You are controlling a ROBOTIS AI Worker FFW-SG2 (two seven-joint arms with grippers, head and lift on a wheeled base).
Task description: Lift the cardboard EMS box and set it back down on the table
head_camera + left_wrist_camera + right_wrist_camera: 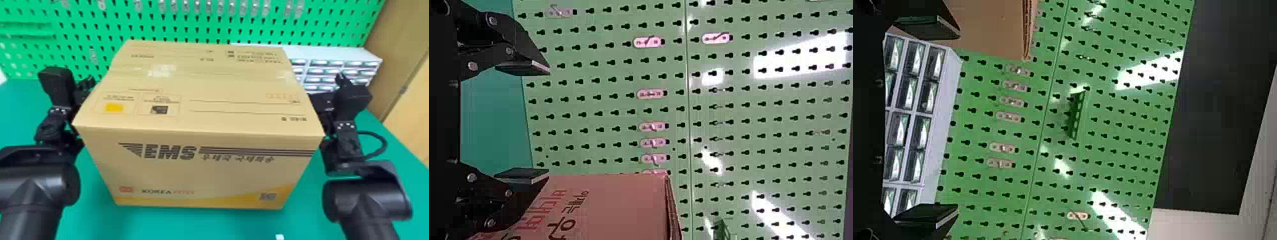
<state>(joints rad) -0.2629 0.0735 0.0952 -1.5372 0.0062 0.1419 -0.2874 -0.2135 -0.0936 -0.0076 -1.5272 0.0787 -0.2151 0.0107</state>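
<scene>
The cardboard EMS box [198,172] was a large tan carton with its top flaps closed and clear tape over the seam. Dark lettering and stripes crossed its front face, a yellow band ran along that face's lower edge, and a yellow square and a dark one were printed on top. It lay between the left gripper [84,87] and the right gripper [332,91], one side wall facing each, its top face up and its broad front extending nearer the head camera than both grippers. It looked roughly upright; how its base was supported could not be told.
</scene>
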